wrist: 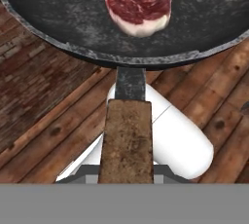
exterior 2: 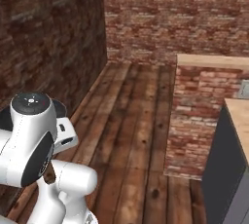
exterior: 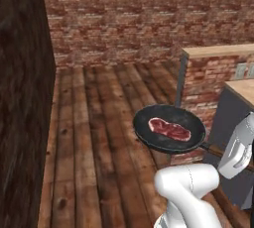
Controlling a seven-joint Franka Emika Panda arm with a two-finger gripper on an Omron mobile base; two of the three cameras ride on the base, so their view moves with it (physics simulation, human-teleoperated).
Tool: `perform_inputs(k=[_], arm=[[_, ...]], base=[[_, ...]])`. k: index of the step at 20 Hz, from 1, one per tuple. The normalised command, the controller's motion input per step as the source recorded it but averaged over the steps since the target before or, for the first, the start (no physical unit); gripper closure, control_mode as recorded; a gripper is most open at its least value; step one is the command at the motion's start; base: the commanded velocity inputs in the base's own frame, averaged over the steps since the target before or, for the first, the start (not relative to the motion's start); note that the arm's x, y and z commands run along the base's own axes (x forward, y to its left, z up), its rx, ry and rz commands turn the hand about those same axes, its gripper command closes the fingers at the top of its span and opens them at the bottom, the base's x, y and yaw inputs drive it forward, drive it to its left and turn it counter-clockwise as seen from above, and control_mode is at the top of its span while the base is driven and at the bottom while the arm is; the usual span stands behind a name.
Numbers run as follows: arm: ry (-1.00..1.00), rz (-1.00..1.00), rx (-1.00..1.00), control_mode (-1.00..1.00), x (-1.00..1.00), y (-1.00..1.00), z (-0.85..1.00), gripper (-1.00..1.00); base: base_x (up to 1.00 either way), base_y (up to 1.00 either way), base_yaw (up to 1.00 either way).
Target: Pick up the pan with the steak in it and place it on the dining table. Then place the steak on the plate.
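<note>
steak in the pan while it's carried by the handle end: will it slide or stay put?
The steak lies flat and loose on the pan, nothing pinning it, so a tilt could probably slide it. The low rim may stop it. Held by the far end of the handle, the pan likely sags toward its head.

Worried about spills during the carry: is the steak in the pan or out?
In. The steak lies flat inside the pan, which hangs level above the wooden floor.
</note>
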Motion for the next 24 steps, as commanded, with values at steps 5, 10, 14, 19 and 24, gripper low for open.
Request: perform_inputs(k=[5, 10, 14, 19, 24], arm=[[0.00, 0.00, 0.00, 1.00, 0.00, 0.00, 0.00, 1.00], [0.00, 0.00, 0.00, 1.00, 0.00, 0.00, 0.00, 1.00], [0.00, 0.00, 0.00, 1.00, 0.00, 0.00, 0.00, 1.00], [0.00, 0.00, 0.00, 1.00, 0.00, 0.00, 0.00, 1.00], [0.00, 0.00, 0.00, 1.00, 0.00, 0.00, 0.00, 1.00]], base=[[1.00, 0.39, -0.12], [1.00, 0.39, -0.12], [1.00, 0.39, -0.12], [1.00, 0.45, -0.11], [1.00, 0.54, -0.08]])
